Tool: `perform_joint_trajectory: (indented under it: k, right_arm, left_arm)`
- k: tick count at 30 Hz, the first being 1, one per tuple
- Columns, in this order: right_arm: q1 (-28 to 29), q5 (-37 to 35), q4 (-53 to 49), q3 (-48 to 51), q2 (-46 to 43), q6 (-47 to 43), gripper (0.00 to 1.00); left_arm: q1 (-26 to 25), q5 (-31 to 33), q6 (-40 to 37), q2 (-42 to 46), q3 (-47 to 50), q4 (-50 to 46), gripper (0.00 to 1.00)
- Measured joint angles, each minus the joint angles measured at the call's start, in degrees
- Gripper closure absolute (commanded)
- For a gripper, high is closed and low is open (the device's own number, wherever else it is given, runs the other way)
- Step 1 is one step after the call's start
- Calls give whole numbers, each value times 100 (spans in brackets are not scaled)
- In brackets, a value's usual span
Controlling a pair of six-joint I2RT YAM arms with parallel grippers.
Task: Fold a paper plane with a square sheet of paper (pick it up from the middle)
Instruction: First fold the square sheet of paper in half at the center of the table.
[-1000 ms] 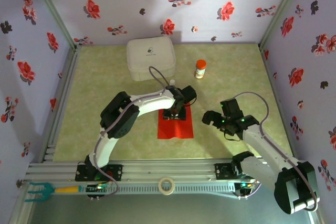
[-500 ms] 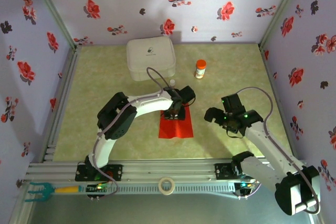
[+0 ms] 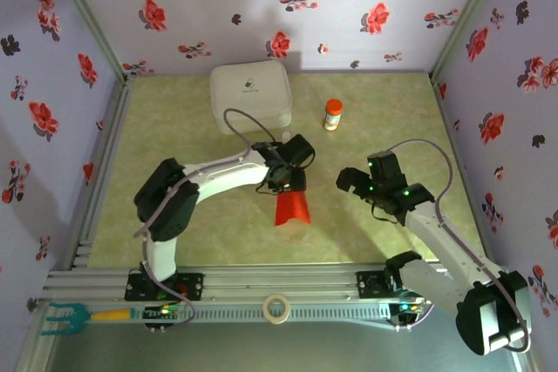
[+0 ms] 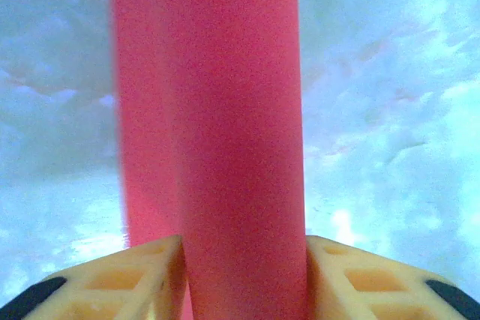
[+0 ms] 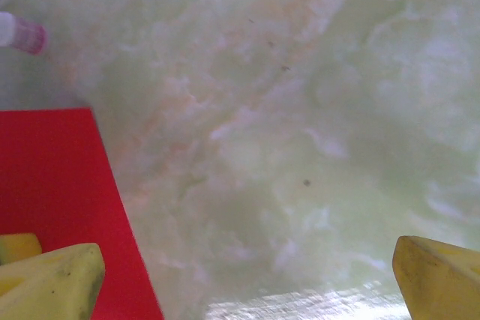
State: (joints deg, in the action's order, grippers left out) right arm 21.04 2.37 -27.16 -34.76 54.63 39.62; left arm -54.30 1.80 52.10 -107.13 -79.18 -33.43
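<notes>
While the right pincer hangs released and empty, jaws spread wide, the left pincer is clenched on the thin, bright red square sheet of paper. It grips at mid-sheet, its pale yellow fingers pressing in from either side of a raised fold. Both halves of the sheet drape away below the left pincer in a loose tent, which shows from overhead as a narrow red wedge. Whether the lower edge clears the mottled green tabletop cannot be told. The right pincer hovers near the sheet on its right, apart from it.

Beyond the left pincer toward the back wall sit a rounded white plastic case, a little to its left, and a small orange-capped bottle, off to its right. Both are well apart from the paper.

The sheet looks almost weightless and springy, with enough stiffness of its own to hold a smooth bend before it is creased. It is likely to slide between hard fingers, and a careless squeeze could crumple or tear it. Any stray crease would probably stay, so the pinch is best kept narrow and on the centre ridge, where a fold belongs anyway. For the folding itself, the free pincer would do well to take a hanging edge or corner below the left pincer, so the halves can be drawn level and matched.
</notes>
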Motion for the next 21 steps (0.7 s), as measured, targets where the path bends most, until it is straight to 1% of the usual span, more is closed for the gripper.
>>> perform_joint_trajectory:
  k: [5,9,14,19,21]
  right_arm:
    - [0,435,570,28,151,208,1]
    - [0,702,828,111,153,378,1]
    - [0,992,1073,151,153,553,1]
    - [0,1423,1582,326,229,809,1]
    - [0,1609,1840,400,317,953,1]
  left_arm:
    - [367,-645,28,713,901,1132,58]
    - [610,-1248,131,1005,1482,2020,58]
    - [822,-2094,455,1078,2083,3351,59]
    - [892,-2664,872,979,2535,4452,59]
    - [894,-2852,1119,807,2693,5053,60]
